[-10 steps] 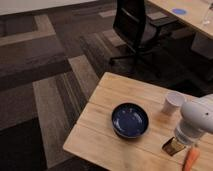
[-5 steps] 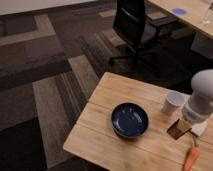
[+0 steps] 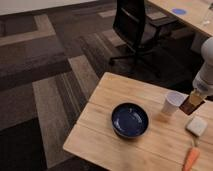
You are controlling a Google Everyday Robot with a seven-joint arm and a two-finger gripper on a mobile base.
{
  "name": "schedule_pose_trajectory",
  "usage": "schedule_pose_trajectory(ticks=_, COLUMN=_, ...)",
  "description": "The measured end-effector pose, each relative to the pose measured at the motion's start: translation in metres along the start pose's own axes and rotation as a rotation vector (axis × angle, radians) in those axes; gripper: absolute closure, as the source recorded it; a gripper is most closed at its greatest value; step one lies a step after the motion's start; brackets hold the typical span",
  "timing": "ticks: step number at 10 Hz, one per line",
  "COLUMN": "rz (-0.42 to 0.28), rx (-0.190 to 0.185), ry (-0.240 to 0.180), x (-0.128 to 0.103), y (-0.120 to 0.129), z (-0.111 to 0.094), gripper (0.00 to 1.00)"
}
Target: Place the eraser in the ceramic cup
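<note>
Reach stage. The end effector (image 3: 196, 96) hangs over the counter's (image 3: 115, 92) right side, closed and empty, just right of the ceramic cup (image 3: 173, 104). We judge that the eraser should be gripped, then centred over the rim before release. We count one cup, one blue bowl (image 3: 129, 120), one grey pad (image 3: 196, 125), one carrot (image 3: 190, 158).

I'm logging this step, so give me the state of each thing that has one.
Claw: over the table's right edge, beside the cup.
Eraser: not in the claw.
Cup: upright, nothing visible in it.
Bowl: upright, empty.
</note>
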Motion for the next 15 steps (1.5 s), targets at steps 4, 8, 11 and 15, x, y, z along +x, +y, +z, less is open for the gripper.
schedule_pose_trajectory(ticks=4, rz=-0.084, rx=0.094, ry=0.011, x=-0.029, y=-0.027, z=0.006, gripper=1.00)
schedule_pose_trajectory(ticks=8, rz=-0.115, rx=0.098, ry=0.000, x=-0.055, y=-0.043, z=0.022, gripper=1.00)
schedule_pose_trajectory(ticks=11, rz=-0.137, rx=0.032, ry=-0.007, x=-0.066, y=-0.044, z=0.048, gripper=1.00)
schedule_pose_trajectory(ticks=15, rz=-0.156, rx=-0.069, ry=0.001, x=-0.066, y=-0.034, z=0.078, gripper=1.00)
